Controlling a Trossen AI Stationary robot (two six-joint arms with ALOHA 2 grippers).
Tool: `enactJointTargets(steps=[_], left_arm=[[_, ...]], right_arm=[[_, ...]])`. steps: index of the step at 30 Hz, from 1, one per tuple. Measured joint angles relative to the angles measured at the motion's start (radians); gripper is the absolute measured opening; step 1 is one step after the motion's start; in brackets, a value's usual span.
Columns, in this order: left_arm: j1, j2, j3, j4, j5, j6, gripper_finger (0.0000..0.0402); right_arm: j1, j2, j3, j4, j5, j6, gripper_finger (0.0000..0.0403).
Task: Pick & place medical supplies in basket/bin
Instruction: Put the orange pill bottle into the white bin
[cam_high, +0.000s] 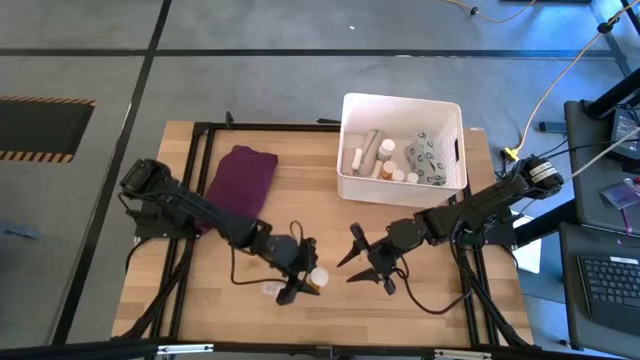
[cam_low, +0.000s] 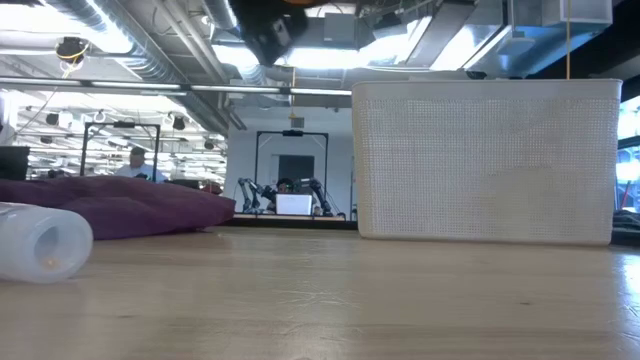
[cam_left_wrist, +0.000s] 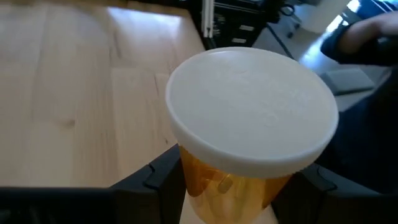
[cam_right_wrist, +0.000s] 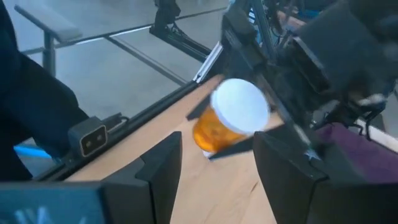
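From above, the left gripper (cam_high: 300, 283) holds an orange pill bottle (cam_high: 317, 277) near the table's (cam_high: 200, 300) front edge, well apart from the white tub (cam_high: 400, 105).

Left wrist: fingers clamp its amber body under the cap; light, rigid, slick.

Right gripper (cam_high: 362, 262) hangs empty, fingers parted.

Tub (cam_high: 402, 190) at the table's (cam_high: 180, 270) back edge, right of centre, cloth (cam_high: 242, 180) to its left, supplies (cam_high: 400, 160) inside.

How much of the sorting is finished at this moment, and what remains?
Mostly done: several supplies already lie in the white bin. In hand: the left gripper fingers hold an orange pill bottle with a white cap. Left: a clear item lies on the table beside it. The right gripper is open, holding nothing.
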Motion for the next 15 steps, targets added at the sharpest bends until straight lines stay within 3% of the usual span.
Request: enactJointTargets(steps=[5, 9, 15], left_arm=[[0.048, 0.0, 0.0, 0.001, 0.112, 0.14, 0.0183], [0.072, 0.0, 0.0, 0.001, 0.169, 0.16, 0.0183], [0.109, 0.0, 0.0, 0.002, 0.169, 0.195, 0.0183]], right_arm=[[0.0, 0.0, 0.0, -0.016, 0.001, 0.018, 0.02], [0.0, 0.0, 0.0, -0.018, 0.003, 0.044, 0.0208], [-0.001, 0.0, 0.0, 0.019, 0.004, 0.071, 0.028]])
